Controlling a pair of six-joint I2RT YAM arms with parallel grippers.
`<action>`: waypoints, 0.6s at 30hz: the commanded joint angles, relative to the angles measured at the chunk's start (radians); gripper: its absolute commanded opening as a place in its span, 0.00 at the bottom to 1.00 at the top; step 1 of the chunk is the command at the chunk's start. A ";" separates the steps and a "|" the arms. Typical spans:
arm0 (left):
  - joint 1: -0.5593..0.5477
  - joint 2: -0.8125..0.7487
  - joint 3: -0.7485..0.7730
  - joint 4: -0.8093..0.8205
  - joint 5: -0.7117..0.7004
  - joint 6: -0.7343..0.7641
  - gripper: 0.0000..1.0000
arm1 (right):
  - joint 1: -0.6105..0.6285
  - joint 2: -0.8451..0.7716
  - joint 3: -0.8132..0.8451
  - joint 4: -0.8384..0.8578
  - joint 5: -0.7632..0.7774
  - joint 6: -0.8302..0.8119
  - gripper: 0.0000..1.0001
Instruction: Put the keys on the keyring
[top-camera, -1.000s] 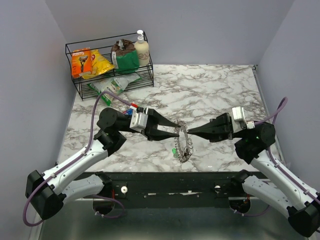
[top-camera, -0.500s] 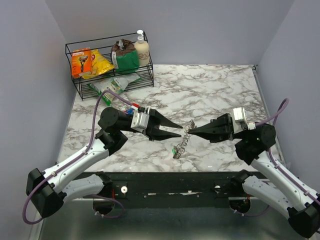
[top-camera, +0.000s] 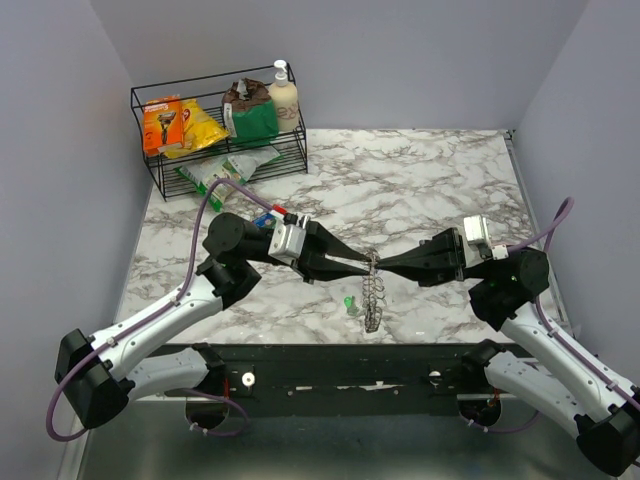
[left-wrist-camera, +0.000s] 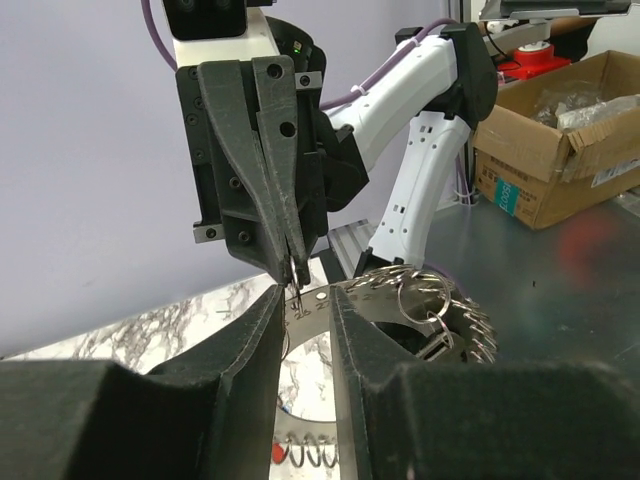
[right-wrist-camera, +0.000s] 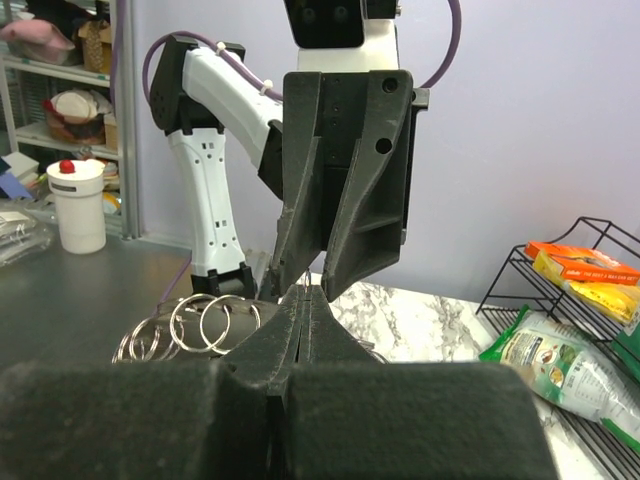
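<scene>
The keyring (top-camera: 374, 292), a large metal hoop with a numbered band and many small split rings, hangs upright between my two grippers. My right gripper (top-camera: 381, 266) is shut on a thin wire loop at the hoop's top; its closed fingertips (right-wrist-camera: 305, 300) show in the right wrist view. My left gripper (top-camera: 365, 262) stands right against the hoop from the other side, its jaws a narrow gap apart. The numbered band (left-wrist-camera: 308, 303) shows in that gap. A green key (top-camera: 350, 303) sits by the hoop's lower left; whether it hangs or lies I cannot tell. Blue and red key heads (top-camera: 272, 212) lie behind my left wrist.
A black wire rack (top-camera: 155, 165) with snack packets and a soap bottle (top-camera: 283, 95) stands at the back left. A green packet (top-camera: 215, 172) lies on its lower shelf, sticking out. The marble table's near edge (top-camera: 330, 342) runs just below the hoop.
Half a second ago my left gripper was partly open and close to the hoop. It has moved right up to the hoop and narrowed. The hoop now hangs straighter from my right gripper.
</scene>
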 joint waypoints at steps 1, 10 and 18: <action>-0.014 0.007 0.026 0.015 -0.018 -0.001 0.32 | -0.003 -0.015 -0.008 0.044 0.032 -0.010 0.01; -0.030 0.018 0.032 -0.040 -0.026 0.040 0.30 | -0.001 -0.018 -0.008 0.047 0.024 -0.005 0.01; -0.037 0.017 0.035 -0.068 -0.041 0.068 0.11 | -0.001 -0.018 -0.013 0.047 0.015 -0.002 0.01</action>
